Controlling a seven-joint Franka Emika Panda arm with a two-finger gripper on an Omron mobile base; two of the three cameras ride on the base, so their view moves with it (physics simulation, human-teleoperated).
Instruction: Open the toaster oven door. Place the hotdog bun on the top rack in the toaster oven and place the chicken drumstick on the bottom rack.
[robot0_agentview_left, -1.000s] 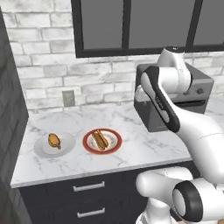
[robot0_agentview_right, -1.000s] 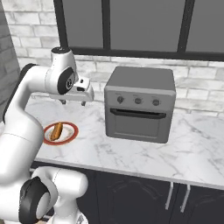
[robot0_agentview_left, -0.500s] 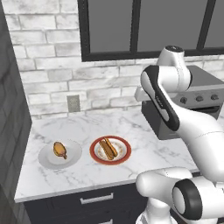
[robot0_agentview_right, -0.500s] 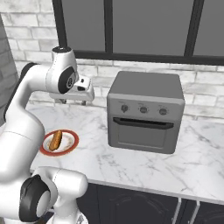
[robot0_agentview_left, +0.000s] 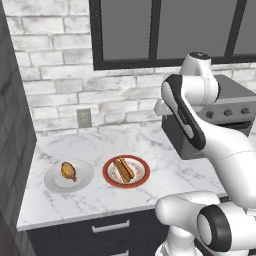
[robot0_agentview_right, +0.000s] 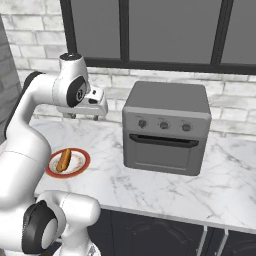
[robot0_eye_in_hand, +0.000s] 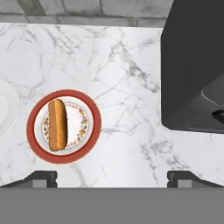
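- Marble-topped table (robot0_agentview_left: 165, 170): carrying every item; the base views have closed in on the toaster oven compared with a second ago, so the base, now still, has driven closer and the things are not shifting.
- Red-rimmed plate (robot0_agentview_left: 108, 176): lying at the near middle, bearing the hotdog bun (robot0_agentview_left: 123, 169).
- White plate (robot0_agentview_left: 86, 176): sitting just beside the red one, toward the dark side wall, holding the chicken drumstick (robot0_agentview_left: 68, 171).
- Pincer (robot0_agentview_right: 84, 116): hanging high above the table between the plates and the oven, looking straight down; fingers (robot0_eye_in_hand: 41, 176) standing wide apart, holding nothing.
- Toaster oven (robot0_agentview_right: 166, 132): standing farther along, near the brick wall, now fully facing the right base camera.
- Toaster oven door (robot0_agentview_right: 161, 153): staying shut, black bar handle (robot0_agentview_right: 163, 141) untouched; racks hidden behind it.
- Judgement: repositioning has brought the handle closer; opening the door is the step in hand, both foods still waiting.
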